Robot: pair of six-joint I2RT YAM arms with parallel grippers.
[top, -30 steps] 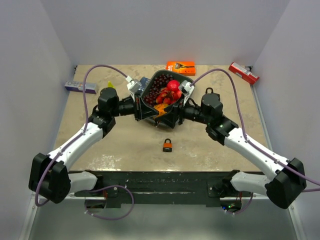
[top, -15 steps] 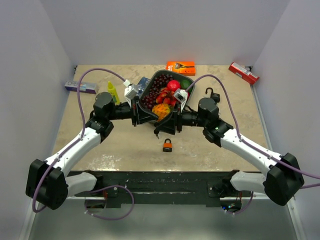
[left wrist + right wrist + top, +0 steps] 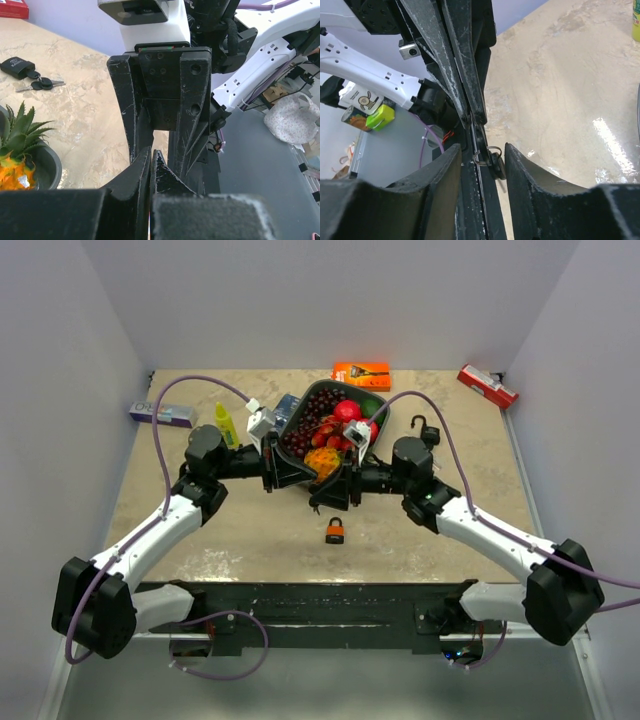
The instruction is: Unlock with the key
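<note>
An orange padlock [image 3: 335, 531] lies on the table near the front centre. My left gripper [image 3: 316, 483] is shut and holds a small black-headed key [image 3: 314, 504] with a ring, which hangs below its tips above the table behind the padlock. In the right wrist view the key [image 3: 496, 165] hangs from the pinched left fingers [image 3: 465, 100]. My right gripper [image 3: 483, 146] is open, its jaws on either side of the key and the left fingertips. In the left wrist view my left gripper [image 3: 151, 167] is closed, facing the right gripper.
A black basket [image 3: 296, 436] of toy fruit stands right behind both grippers. A yellow bottle [image 3: 226, 423] and a blue-white box [image 3: 160, 413] are at the left. An orange box [image 3: 361, 372] and a red box [image 3: 487, 386] lie at the back. A black lock with keys [image 3: 424, 427] lies at the right.
Both grippers have come forward off the basket, the right one lower. The right gripper has slid left until its open jaws straddle the left fingertips and the key.
</note>
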